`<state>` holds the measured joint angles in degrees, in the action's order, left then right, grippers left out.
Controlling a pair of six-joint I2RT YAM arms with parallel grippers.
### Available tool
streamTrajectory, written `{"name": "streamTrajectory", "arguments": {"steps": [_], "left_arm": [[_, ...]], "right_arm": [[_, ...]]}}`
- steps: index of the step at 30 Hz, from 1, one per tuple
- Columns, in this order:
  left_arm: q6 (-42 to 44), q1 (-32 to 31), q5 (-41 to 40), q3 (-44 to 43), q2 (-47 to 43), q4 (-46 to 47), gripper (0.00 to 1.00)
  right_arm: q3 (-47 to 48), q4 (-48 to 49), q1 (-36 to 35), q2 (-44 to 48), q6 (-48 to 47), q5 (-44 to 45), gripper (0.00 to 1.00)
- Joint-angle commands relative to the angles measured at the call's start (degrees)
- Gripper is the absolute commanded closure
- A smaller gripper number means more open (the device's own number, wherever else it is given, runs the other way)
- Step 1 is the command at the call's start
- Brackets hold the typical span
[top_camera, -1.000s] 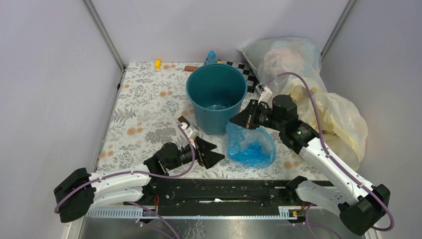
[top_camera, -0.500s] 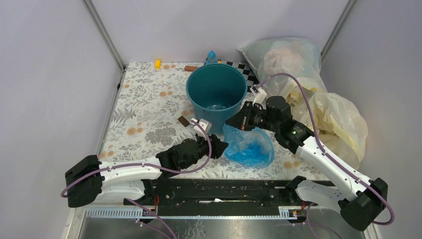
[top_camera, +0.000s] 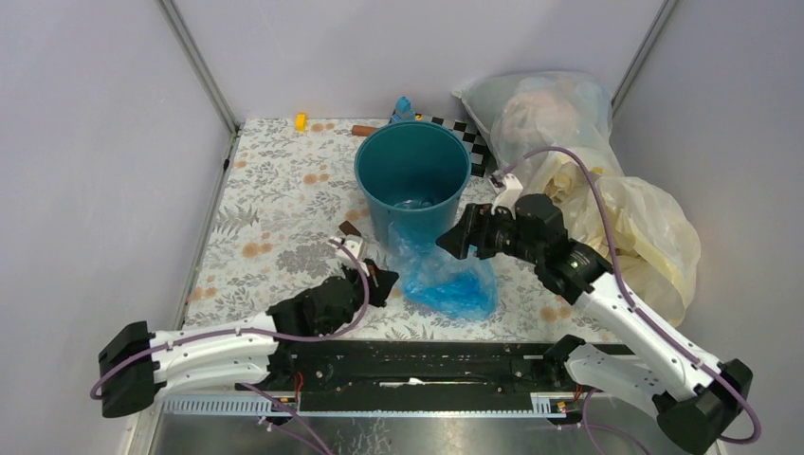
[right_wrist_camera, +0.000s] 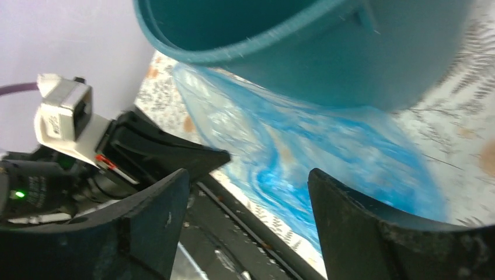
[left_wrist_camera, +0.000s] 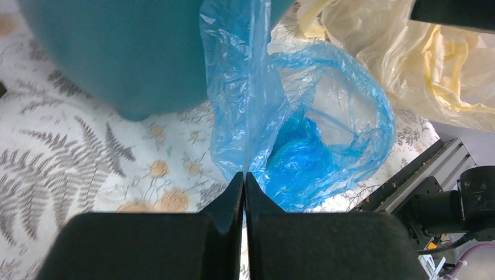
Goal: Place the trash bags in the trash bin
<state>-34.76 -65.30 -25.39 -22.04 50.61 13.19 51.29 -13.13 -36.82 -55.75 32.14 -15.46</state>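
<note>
Against the near wall of the teal trash bin (top_camera: 413, 185) we have the blue trash bag (top_camera: 444, 277) lying wholly outside, its edge pinched in our clenched left gripper (left_wrist_camera: 244, 176), our right gripper (top_camera: 454, 238) spread empty beside that wall, so lifting it in remains.

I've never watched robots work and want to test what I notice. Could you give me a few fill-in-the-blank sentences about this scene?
1. The teal trash bin stands ___ on the flowered table.
2. The left gripper is ___ on an edge of the blue trash bag.
3. The right gripper has its fingers ___ and holds nothing.
4. The trash bag lies ___ the bin, against its wall.

Missing words: upright; shut; open; outside
</note>
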Motion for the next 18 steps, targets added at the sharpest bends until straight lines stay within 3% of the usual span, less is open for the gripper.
{"name": "streamTrajectory", "arguments": {"steps": [1, 5, 11, 18], "left_arm": [[-3.8, -0.01, -2.11, 4.23, -6.32, -5.01, 1.0], [-5.78, -0.01, -2.33, 7.74, -12.11, -7.63, 1.0], [-7.26, -0.01, -3.15, 10.41, -16.49, -9.52, 1.0], [-8.21, -0.01, -3.56, 10.79, -14.48, -9.28, 1.0]], "right_arm": [[-3.41, -5.34, -0.38, 5.65, -4.45, 9.13, 0.16], [-6.25, -9.18, -0.37, 8.59, -4.52, 14.47, 0.16], [-11.35, -11.07, -0.38, 10.66, -3.54, 14.97, 0.23], [-16.8, -8.36, -0.42, 11.29, -4.37, 5.45, 0.32]]}}
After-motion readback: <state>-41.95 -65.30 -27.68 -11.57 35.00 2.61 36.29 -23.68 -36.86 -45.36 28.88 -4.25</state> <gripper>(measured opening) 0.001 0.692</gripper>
